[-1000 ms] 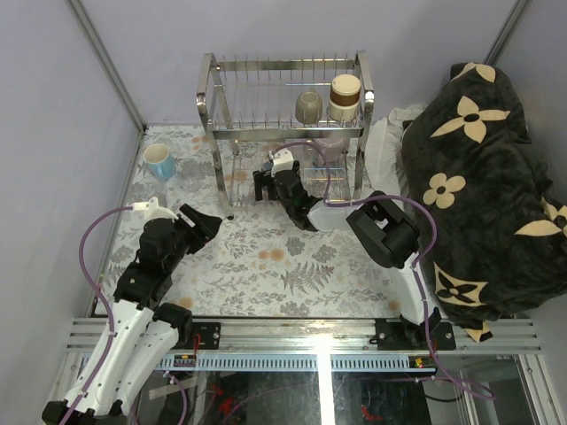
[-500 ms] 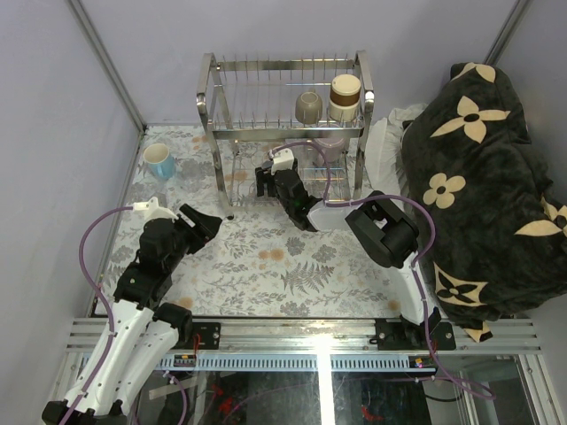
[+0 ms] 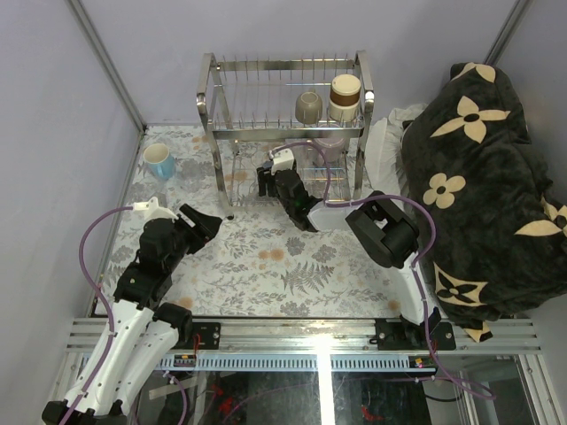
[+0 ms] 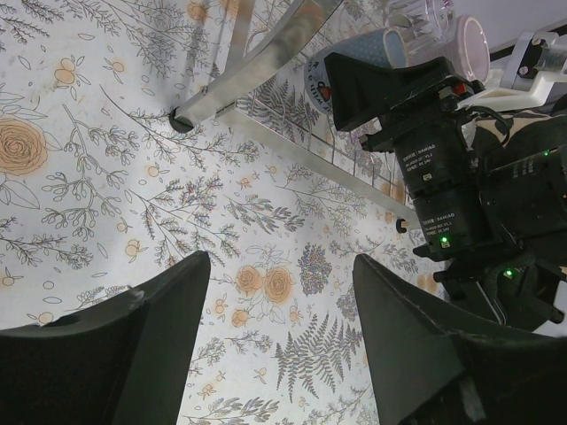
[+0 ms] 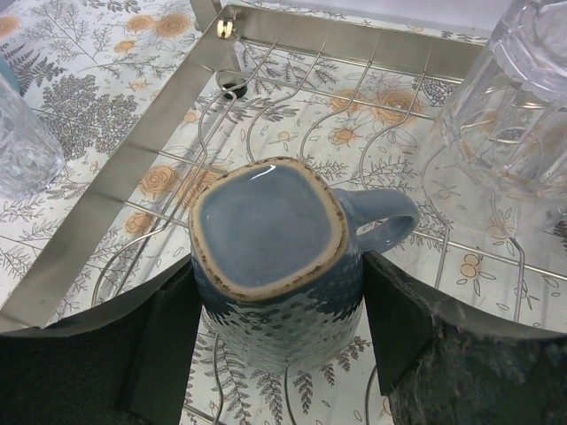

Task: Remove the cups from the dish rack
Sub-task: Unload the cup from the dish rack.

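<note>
Nearest the bases, the left gripper [image 4: 279,266] hangs well above the floral surface [image 3: 292,266], its jaws wide apart with nothing between them, so it has no part in the present step. Further out, the right gripper [image 3: 265,184] reaches into the lower tier of the dish rack [image 3: 205,97]. There a grey-blue cup [image 5: 266,230] stands upside down on the wires, its handle pointing towards a clear glass [image 5: 523,106] in the same tier. In the right wrist view the two fingers [image 5: 168,336] lie against opposite sides of that cup, so the gripper looks set on it, though how firm the hold is cannot be told. The step in hand, then, appears to be the grasp of this cup. The next move calls for a lift just high enough to free the rim from the wires. After that comes a draw back out under the upper tier and clear of the front rail, then a set-down on open surface. Out to the left, a light blue mug [image 3: 159,161] stands on the surface beside the rack, with a second glass [image 5: 22,142] only partly in view. Farthest back, an olive-grey mug [image 3: 308,107] and a brown-and-cream cup [image 3: 345,96] sit in the upper tier, so the unloading seems well short of done.
</note>
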Action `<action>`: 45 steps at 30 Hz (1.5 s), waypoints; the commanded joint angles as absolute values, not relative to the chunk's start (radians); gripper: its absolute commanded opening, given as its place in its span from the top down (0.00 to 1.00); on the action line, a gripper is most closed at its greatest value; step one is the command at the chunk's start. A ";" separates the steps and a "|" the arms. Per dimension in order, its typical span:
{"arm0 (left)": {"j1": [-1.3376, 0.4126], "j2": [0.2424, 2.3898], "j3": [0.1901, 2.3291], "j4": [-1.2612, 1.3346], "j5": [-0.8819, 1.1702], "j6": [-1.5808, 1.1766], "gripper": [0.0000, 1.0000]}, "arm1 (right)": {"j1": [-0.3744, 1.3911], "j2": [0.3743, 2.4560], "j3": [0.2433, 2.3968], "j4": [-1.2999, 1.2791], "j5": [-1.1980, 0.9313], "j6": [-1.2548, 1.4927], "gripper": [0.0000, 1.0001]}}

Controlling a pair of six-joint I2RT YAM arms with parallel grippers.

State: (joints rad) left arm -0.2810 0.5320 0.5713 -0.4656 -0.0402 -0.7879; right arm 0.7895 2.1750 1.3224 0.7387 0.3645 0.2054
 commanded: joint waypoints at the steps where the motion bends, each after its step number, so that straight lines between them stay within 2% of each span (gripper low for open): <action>1: -0.287 0.527 0.561 -0.426 -0.031 -0.779 0.34 | 0.791 2.088 1.300 0.803 0.382 0.184 1.00; 23: -0.286 0.532 0.574 -0.439 -0.042 -0.775 0.34 | 0.891 1.819 1.079 0.940 0.465 0.043 1.00; 32: -0.287 0.508 0.578 -0.396 0.023 -0.778 0.34 | 0.905 1.485 0.823 0.969 0.375 0.282 1.00; 37: -0.287 0.491 0.518 -0.263 0.169 -0.863 0.32 | 0.904 1.292 0.689 0.998 0.298 0.453 1.00; 45: -0.287 0.485 0.389 0.142 0.428 -1.043 0.32 | 0.905 1.062 0.554 0.992 0.190 0.603 1.00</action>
State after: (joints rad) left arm -0.2810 0.4942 0.4244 -0.1616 0.2527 -0.9360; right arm 0.9009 1.1591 0.5823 0.8845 0.2634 0.4866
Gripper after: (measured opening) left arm 0.677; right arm 0.725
